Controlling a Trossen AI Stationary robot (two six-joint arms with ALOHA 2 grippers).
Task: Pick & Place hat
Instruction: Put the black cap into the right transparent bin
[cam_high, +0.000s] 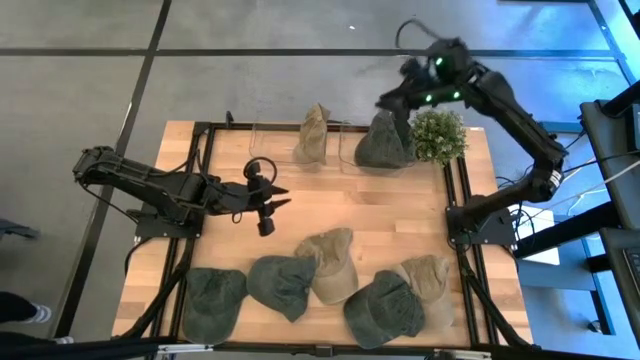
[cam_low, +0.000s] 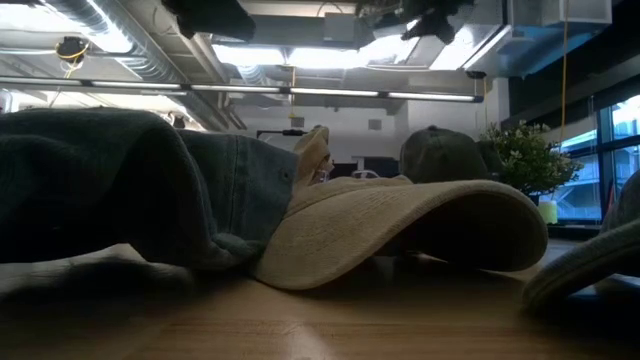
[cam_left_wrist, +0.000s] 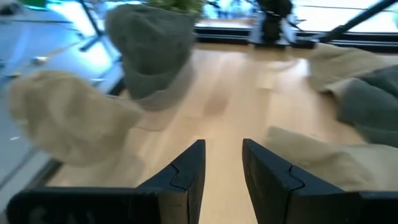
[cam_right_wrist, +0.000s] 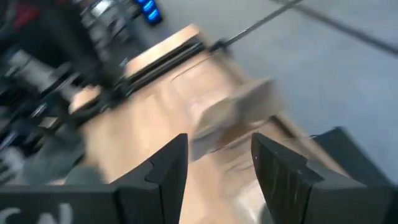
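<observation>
Several hats lie along the table's near edge: green ones (cam_high: 215, 300) (cam_high: 281, 284) (cam_high: 385, 310) and tan ones (cam_high: 330, 262) (cam_high: 430, 283). At the far edge a tan hat (cam_high: 313, 134) and a green hat (cam_high: 383, 142) stand upright. My left gripper (cam_high: 275, 197) hovers open over the bare table middle-left, pointing toward the right, nothing between its fingers (cam_left_wrist: 186, 180). My right gripper (cam_high: 385, 100) is raised above and just beyond the upright green hat, open and empty (cam_right_wrist: 217, 165).
A small potted plant (cam_high: 438, 135) stands at the far right corner beside the upright green hat. Clear holders (cam_high: 272, 140) sit along the far edge. Bare wood (cam_high: 360, 205) lies between the far hats and the near row.
</observation>
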